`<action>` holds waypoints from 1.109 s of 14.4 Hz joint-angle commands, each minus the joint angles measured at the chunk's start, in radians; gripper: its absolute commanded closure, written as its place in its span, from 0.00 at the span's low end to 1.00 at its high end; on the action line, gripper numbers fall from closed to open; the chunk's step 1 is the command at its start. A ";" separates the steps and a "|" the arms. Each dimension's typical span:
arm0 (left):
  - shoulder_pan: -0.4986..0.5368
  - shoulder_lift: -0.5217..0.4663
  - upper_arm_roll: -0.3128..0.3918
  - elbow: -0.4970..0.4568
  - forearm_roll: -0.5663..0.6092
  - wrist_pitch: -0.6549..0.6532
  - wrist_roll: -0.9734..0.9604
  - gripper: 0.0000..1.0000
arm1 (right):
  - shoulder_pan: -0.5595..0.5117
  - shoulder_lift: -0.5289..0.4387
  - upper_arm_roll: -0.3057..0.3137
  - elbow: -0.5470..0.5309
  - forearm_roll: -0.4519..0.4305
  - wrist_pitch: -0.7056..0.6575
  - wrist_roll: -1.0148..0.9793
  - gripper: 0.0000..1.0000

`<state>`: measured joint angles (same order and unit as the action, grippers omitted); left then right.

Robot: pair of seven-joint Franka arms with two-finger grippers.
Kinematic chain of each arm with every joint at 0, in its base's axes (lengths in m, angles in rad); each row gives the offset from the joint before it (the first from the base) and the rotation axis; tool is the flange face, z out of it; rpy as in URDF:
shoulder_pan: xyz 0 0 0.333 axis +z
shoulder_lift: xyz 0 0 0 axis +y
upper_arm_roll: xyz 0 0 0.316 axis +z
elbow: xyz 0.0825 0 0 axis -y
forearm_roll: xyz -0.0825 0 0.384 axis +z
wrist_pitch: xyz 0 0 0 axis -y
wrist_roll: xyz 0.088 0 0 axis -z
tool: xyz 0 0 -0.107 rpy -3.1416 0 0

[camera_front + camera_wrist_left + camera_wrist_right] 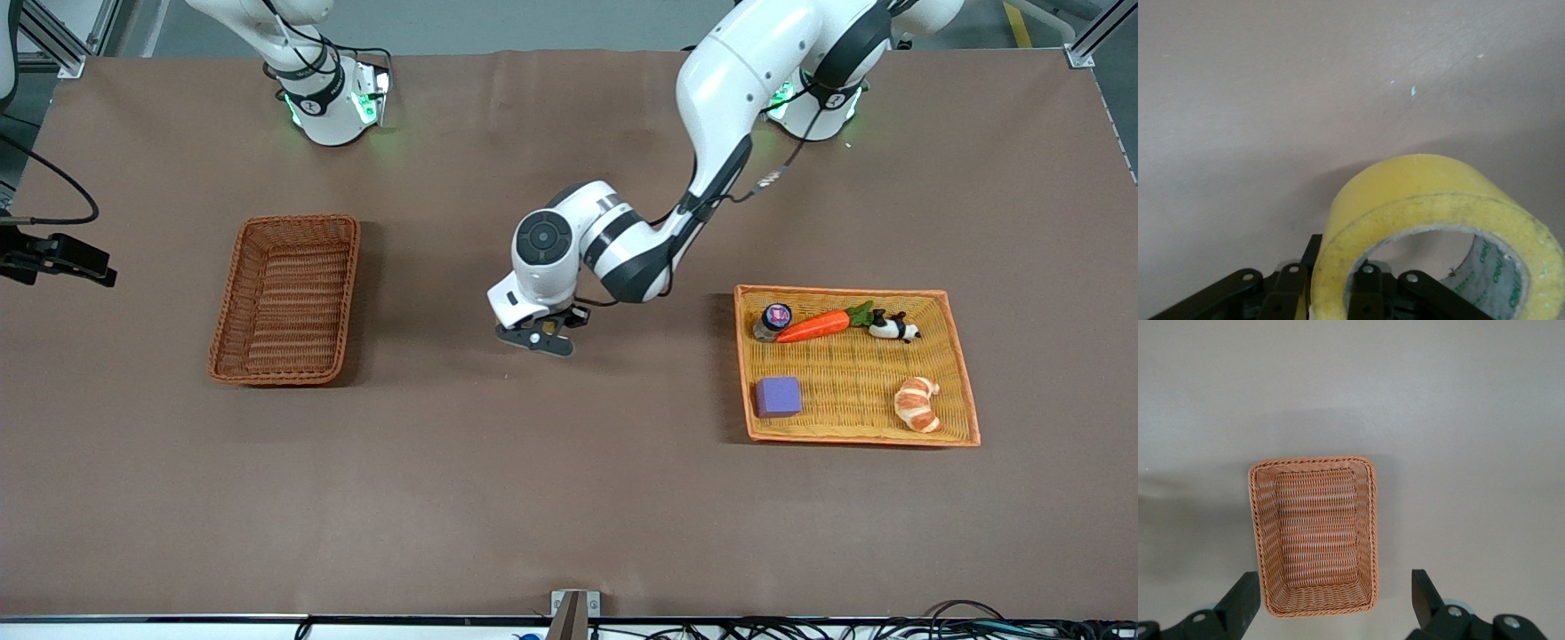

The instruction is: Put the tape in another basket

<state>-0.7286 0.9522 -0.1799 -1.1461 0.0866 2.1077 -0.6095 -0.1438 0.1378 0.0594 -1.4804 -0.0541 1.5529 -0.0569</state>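
Tape (1438,220) clamped in left tool (1331,293) above table; right tool (1335,607) spread wide, holding nothing.

The front camera looks down from high across the table (569,498), facing both arm bases. The right wrist camera hangs high above the basket (1315,537), which the front view shares (286,300). The left wrist camera sits close against the tape (1431,233).

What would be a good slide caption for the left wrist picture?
The left gripper carries the yellowish tape above the bare brown table.
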 commanded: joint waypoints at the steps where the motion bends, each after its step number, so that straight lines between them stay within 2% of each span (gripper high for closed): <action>1: 0.009 0.051 -0.003 0.085 -0.054 0.006 -0.015 0.96 | 0.004 0.019 0.010 -0.003 0.020 0.007 -0.009 0.00; 4: 0.003 0.085 -0.003 0.085 -0.082 0.044 -0.021 0.94 | 0.044 0.043 0.010 -0.040 0.059 0.044 -0.009 0.00; 6: 0.003 0.086 0.002 0.085 -0.142 0.061 -0.015 0.85 | 0.073 0.048 0.010 -0.102 0.060 0.105 -0.006 0.00; 8: -0.017 0.097 0.014 0.077 -0.139 0.063 0.007 0.72 | 0.104 0.046 0.010 -0.174 0.068 0.183 0.000 0.00; 10: -0.018 0.096 0.017 0.077 -0.139 0.074 0.007 0.64 | 0.139 0.046 0.010 -0.233 0.083 0.243 0.012 0.00; 11: -0.018 0.091 0.017 0.077 -0.139 0.074 0.007 0.54 | 0.154 0.046 0.010 -0.262 0.085 0.271 0.043 0.00; 12: -0.017 0.082 0.019 0.075 -0.139 0.068 0.005 0.49 | 0.177 0.046 0.010 -0.285 0.094 0.300 0.073 0.00; 16: 0.020 -0.031 0.022 0.071 -0.133 -0.006 0.007 0.36 | 0.300 0.045 0.010 -0.409 0.146 0.446 0.213 0.00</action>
<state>-0.7284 1.0077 -0.1747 -1.0640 -0.0299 2.1704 -0.6144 0.0842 0.2139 0.0752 -1.8004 0.0693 1.9281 0.0727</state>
